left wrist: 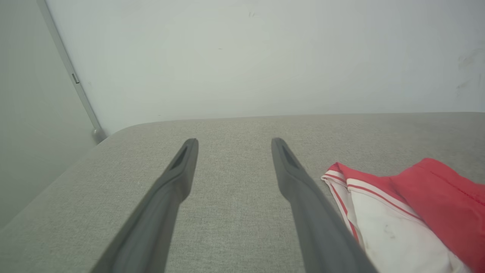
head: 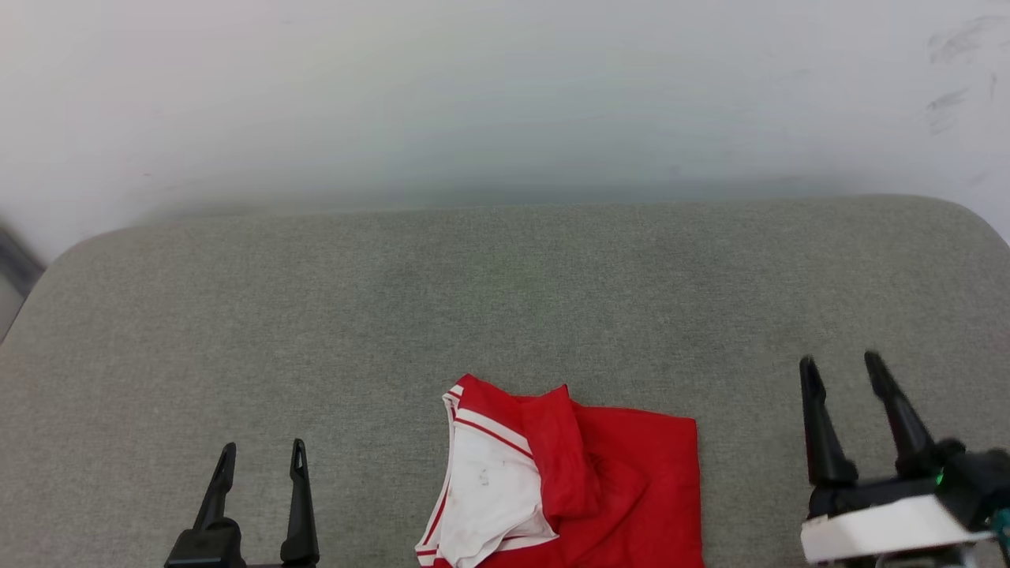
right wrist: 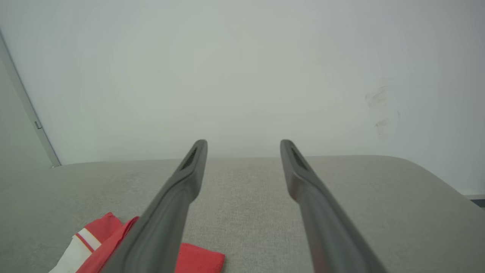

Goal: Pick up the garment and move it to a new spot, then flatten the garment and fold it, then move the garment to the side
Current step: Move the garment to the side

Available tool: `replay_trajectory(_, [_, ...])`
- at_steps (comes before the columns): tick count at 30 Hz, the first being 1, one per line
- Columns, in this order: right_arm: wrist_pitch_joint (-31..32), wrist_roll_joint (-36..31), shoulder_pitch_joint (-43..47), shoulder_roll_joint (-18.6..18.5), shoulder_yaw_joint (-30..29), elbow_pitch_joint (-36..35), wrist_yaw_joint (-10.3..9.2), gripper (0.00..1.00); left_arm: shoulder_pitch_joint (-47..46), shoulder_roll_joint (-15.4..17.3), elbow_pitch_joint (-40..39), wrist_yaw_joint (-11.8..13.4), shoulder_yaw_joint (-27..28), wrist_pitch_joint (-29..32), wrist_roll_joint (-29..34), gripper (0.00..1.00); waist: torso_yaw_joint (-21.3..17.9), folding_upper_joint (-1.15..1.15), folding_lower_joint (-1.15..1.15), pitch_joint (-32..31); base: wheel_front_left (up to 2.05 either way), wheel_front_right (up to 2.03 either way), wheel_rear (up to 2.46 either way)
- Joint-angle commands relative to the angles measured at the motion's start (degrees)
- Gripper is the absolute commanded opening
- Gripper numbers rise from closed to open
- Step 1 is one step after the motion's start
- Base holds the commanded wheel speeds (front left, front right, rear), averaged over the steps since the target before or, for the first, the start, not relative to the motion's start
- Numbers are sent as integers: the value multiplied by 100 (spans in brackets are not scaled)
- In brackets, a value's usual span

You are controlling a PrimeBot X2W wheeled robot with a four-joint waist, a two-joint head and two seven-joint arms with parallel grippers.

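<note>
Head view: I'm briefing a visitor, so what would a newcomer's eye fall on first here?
The red garment, crumpled with a white sleeve showing, lies at the near edge of the grey fabric surface. The left gripper and right gripper flank it, both open and apart from it.

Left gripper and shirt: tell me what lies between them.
Only bare grey cushion. The head view shows that stretch between the open left gripper and the shirt with nothing lying on it.
</note>
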Motion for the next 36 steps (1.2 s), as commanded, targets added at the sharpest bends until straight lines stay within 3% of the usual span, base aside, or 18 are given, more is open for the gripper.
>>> replay_trajectory(1, [-9,-43,-391,-134,18,-113,-2,100,13,-7,-9,-10,24,-12,4,100,-29,0,1,24,0,0,0])
replay_trajectory(6, [62,5,-1283,-668,235,-15,-2,100,-65,-11,24,-45,-5,-12,12,100,-4,0,1,65,0,0,0])
replay_trajectory(9, [660,300,-1834,-1115,563,86,-2,100,-90,-11,43,-60,-8,-12,16,100,44,0,1,96,0,0,0])
replay_trajectory(15, [3355,1809,-2556,-2157,1615,111,-3,100,-151,-13,73,-107,9,-12,13,100,122,0,1,206,0,0,0])
replay_trajectory(20, [5365,3322,-2691,-2635,1864,164,-2,100,-302,-16,71,-152,-4,-12,36,100,188,0,1,420,0,0,0])
replay_trajectory(23, [6178,3994,-2531,-2751,1843,277,-2,100,-411,-16,74,-160,-32,-12,46,100,244,0,1,554,0,0,0])
replay_trajectory(26, [6614,4387,-2300,-2800,1843,399,-2,100,-531,-20,71,-164,-79,-12,44,100,309,0,1,707,0,0,0])
replay_trajectory(36, [6478,4952,-1886,-2359,1856,893,-2,100,-850,-26,91,-197,-189,-12,55,100,515,0,1,1167,0,0,0])
